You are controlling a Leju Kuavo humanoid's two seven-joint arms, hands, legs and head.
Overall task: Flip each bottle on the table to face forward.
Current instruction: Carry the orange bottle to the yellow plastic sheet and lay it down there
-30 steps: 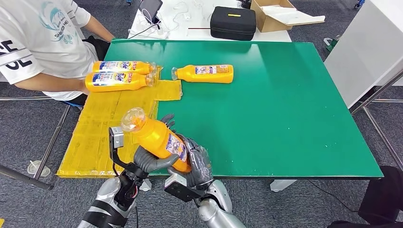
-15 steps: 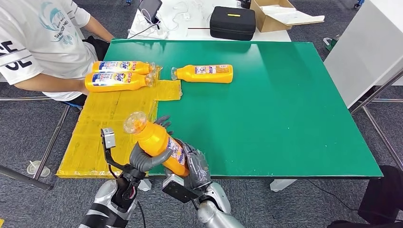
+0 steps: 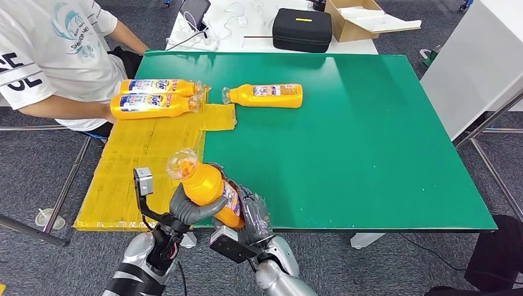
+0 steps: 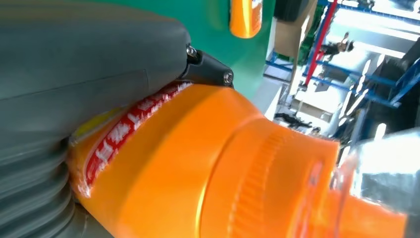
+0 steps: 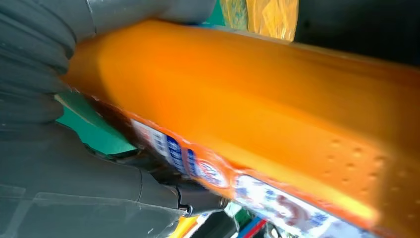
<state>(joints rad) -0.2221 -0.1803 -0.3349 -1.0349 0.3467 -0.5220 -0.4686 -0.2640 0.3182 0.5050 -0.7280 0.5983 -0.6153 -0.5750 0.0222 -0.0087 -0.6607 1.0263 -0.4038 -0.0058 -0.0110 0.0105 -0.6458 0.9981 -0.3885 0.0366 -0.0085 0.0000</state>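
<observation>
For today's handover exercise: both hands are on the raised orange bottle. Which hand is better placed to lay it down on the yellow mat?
Probably the left hand. It wraps the held bottle near the neck and sits on the side of the yellow mat; the right hand supports the base, over the green table.

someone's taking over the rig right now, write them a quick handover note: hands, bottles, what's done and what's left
Left hand: grips the orange plastic bottle with the clear cap around its upper body.
Right hand: holds the same bottle at its lower, labelled end. The bottle is tilted, cap up, above the near table edge.
On the table: two orange bottles lie side by side on the yellow sheet, blue labels up, beside a seated person. A third orange bottle lies alone on the green tabletop.
Done: apparently the two on the sheet.
Left: set down the held bottle face forward, then check the lone one.
</observation>
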